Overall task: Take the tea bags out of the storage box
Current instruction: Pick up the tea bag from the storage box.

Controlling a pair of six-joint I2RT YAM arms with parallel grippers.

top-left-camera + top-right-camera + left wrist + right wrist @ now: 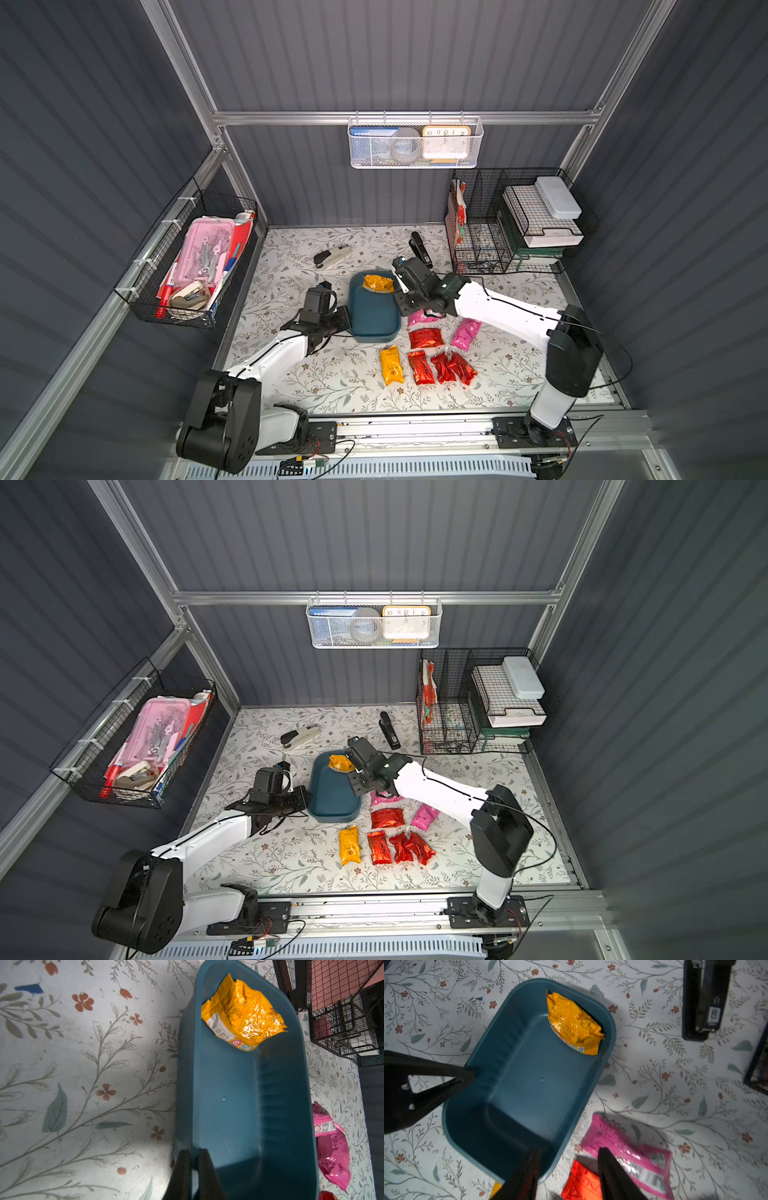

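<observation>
The teal storage box (374,322) sits mid-table, and one orange tea bag (377,283) leans against its far end wall, also clear in the left wrist view (243,1016). My left gripper (194,1152) is shut on the box's near-left wall, one finger inside and one outside. My right gripper (569,1150) hangs open and empty over the box's right rim, above a pink tea bag (629,1153). Several more tea bags lie on the table in front: a yellow one (391,365), red ones (426,338) and another pink one (466,333).
A grey stapler (332,254) and a black stapler (420,248) lie behind the box. Black wire racks (507,224) stand at the back right. A black wire basket (187,266) hangs on the left wall, a white mesh basket (415,143) on the back rail.
</observation>
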